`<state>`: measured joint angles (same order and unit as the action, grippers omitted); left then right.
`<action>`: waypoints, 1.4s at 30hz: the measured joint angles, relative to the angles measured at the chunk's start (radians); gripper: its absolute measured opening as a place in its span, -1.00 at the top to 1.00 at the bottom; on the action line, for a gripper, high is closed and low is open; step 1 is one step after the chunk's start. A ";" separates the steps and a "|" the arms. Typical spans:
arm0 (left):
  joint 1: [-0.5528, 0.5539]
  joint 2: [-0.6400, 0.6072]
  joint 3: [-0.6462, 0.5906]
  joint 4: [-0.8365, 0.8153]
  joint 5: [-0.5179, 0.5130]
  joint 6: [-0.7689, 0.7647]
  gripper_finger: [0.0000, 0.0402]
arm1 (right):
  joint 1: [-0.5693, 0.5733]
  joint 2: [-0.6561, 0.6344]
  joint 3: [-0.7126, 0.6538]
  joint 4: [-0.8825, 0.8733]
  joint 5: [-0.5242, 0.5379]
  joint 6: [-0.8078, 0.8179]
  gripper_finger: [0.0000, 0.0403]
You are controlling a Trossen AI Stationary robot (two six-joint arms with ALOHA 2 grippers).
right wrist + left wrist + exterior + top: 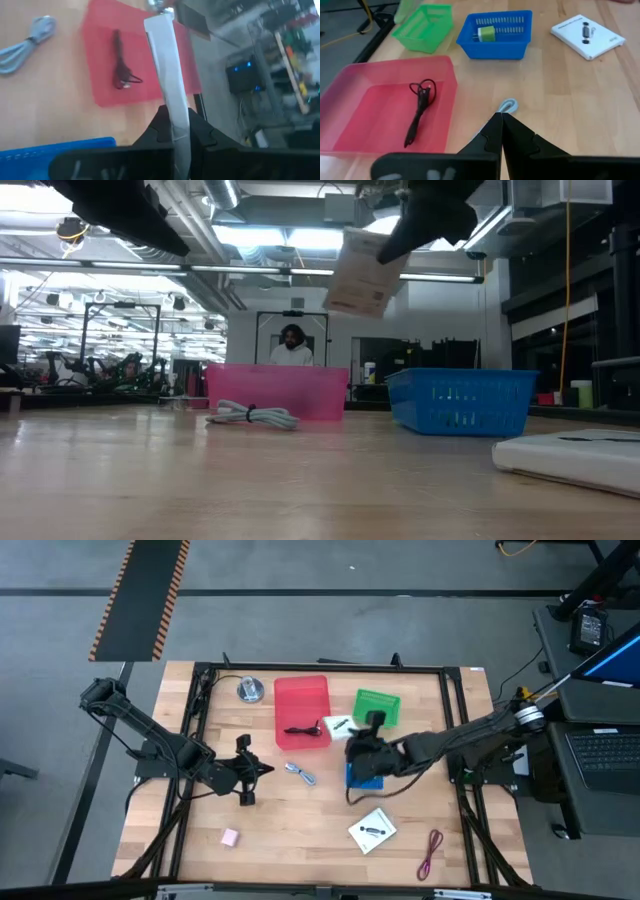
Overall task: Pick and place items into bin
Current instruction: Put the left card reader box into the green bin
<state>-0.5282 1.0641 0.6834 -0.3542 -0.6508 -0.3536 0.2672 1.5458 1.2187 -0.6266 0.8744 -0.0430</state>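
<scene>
- Right pincer [352, 747] up off the table [300, 830], clamped on a white square card [337, 726] held edge-on between its fingers.
- That card [167, 65] sticking out ahead of the fingertips, over the near rim of the red bin [107, 75].
- From table height, card [360, 272] hanging tilted in the air, high above the bin [275, 390].
- Black cord [301, 730] already lying inside the red bin, just beyond the right pincer's tip.
- Blue basket [365, 778] right under the right wrist; small green-white piece [485, 34] resting inside it.
- Green basket [378, 706] just beside the right pincer, on the far side.
- Left pincer [262, 769] well up off the table, fingers pressed together on nothing.
- Silvery-blue cable [300, 774] coiled on the wood just ahead of the left pincer's tip, between the two pincers.
- Second white card [372, 830] flat on the table, near side, well clear of the right pincer.
- Dark red cord [431, 853] near the table's edge, beyond that second card.
- Pink cube [230, 836] on the near side, well apart from the left pincer.
- Round silver disc [249, 690] at the far edge beside the red bin.
- A person [291, 345] in the room behind the table.
</scene>
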 joint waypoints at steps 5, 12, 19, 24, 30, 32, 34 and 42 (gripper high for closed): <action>0.000 0.000 0.000 0.007 -0.050 0.001 0.98 | -0.069 -0.113 -0.119 -0.007 -0.003 0.158 0.98; 0.000 0.000 0.000 0.016 -0.092 0.001 0.98 | -0.145 -0.223 -0.268 0.078 -0.004 0.326 0.98; 0.000 0.000 0.000 0.016 -0.118 0.001 0.98 | -0.224 -0.269 -0.345 0.128 -0.017 0.476 0.98; 0.000 0.000 0.000 0.025 -0.117 0.000 0.98 | -0.272 -0.267 -0.366 0.130 -0.039 0.639 0.98; 0.000 0.000 0.000 0.044 -0.117 0.001 0.98 | -0.313 -0.268 -0.367 0.144 -0.133 0.742 0.98; 0.000 0.000 0.000 0.044 -0.117 0.000 0.98 | -0.319 -0.268 -0.367 0.144 -0.136 0.778 0.98; 0.000 0.000 0.000 0.045 -0.116 0.000 0.98 | -0.325 -0.267 -0.367 0.144 -0.136 0.811 0.98; 0.000 0.000 0.000 0.045 -0.115 -0.026 0.98 | -0.329 -0.267 -0.367 0.151 -0.099 0.981 0.98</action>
<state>-0.5282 1.0641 0.6834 -0.3096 -0.7654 -0.3800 -0.0617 1.2793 0.8513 -0.4756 0.7756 0.9384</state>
